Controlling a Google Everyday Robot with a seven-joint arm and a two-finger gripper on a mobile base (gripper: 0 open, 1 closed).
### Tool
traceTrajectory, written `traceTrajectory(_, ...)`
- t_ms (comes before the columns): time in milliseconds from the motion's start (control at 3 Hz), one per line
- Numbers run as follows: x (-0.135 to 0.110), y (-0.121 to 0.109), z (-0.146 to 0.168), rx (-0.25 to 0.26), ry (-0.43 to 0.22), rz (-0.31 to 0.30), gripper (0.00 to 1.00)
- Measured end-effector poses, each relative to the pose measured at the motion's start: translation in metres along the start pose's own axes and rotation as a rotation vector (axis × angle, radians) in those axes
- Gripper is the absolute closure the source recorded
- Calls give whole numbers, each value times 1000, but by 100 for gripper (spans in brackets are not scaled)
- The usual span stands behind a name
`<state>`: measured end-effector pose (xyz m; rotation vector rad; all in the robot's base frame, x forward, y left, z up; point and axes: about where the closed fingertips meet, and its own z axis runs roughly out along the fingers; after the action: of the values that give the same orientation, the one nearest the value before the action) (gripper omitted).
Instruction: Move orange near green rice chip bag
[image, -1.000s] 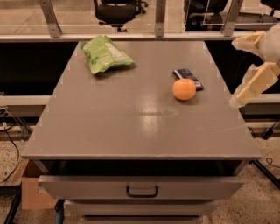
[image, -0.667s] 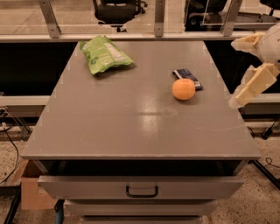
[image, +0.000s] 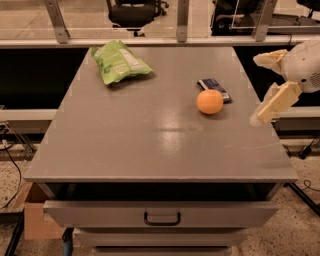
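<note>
Nearest me, a drawer (image: 161, 212) stands slightly pulled out under the grey tabletop (image: 150, 135). My jaws hang off the tabletop's right edge, spread wide and holding nothing, well apart from the orange (image: 210, 101). The orange sits right of centre, just in front of a flat dark blue bar (image: 215, 86). The green rice chip bag (image: 119, 62) lies at the far left.

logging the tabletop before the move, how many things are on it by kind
fruit: 1, the orange
snack bags: 1, the green chip bag
wrapped bars: 1, the dark blue bar, just behind the orange
total: 3
The gripper hangs open by the right edge of the table, holding nothing.
</note>
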<state>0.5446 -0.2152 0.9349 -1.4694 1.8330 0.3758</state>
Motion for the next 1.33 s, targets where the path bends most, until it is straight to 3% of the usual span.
traceTrajectory(667, 17, -23, 45, -8, -56, -27, 0)
traceTrajectory(1333, 23, -33, 90, -59, -57, -16, 0)
